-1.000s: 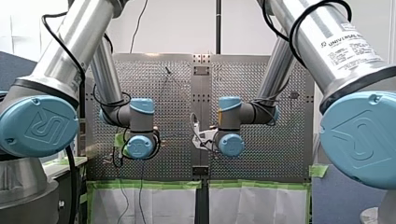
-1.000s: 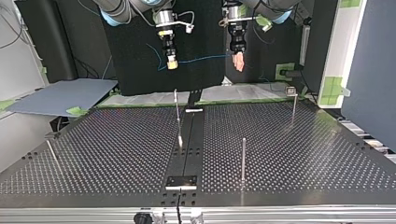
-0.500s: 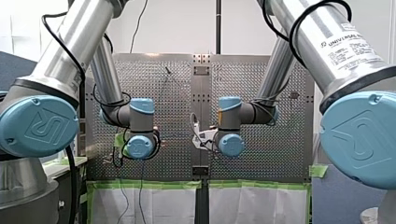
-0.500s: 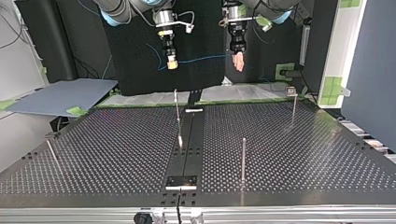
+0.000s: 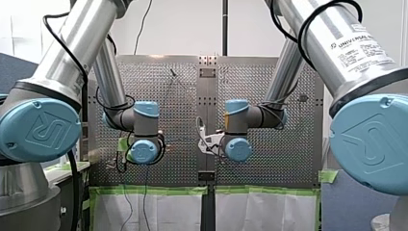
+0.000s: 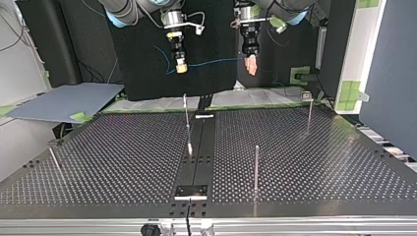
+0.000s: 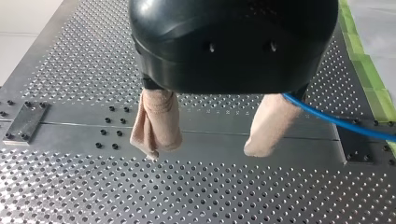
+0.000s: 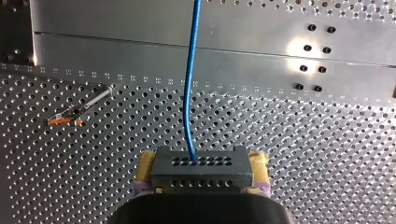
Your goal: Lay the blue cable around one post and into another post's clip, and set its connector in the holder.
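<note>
In the right wrist view my right gripper [image 8: 201, 161] is shut on the black connector [image 8: 201, 173], yellow pads on both its sides. The blue cable [image 8: 188, 93] runs from the connector out over the perforated table. In the top view it is strung in the air [image 6: 211, 61] from my right gripper [image 6: 180, 67] across to my left gripper [image 6: 251, 65]. My left gripper [image 7: 203, 151] is open, its beige fingers [image 7: 156, 122] apart with nothing between them. The cable [image 7: 336, 122] passes just behind and beside one finger. Both grippers hang high above the table's far edge.
Thin posts stand on the table [image 6: 123, 162]: a leaning one [image 6: 187, 120] near the middle, one [image 6: 256, 167] nearer the front, a clip-topped one [image 6: 309, 110] at the top view's right, one [image 6: 55, 160] at its left. A dark plate [image 6: 191, 191] sits on the centre strip.
</note>
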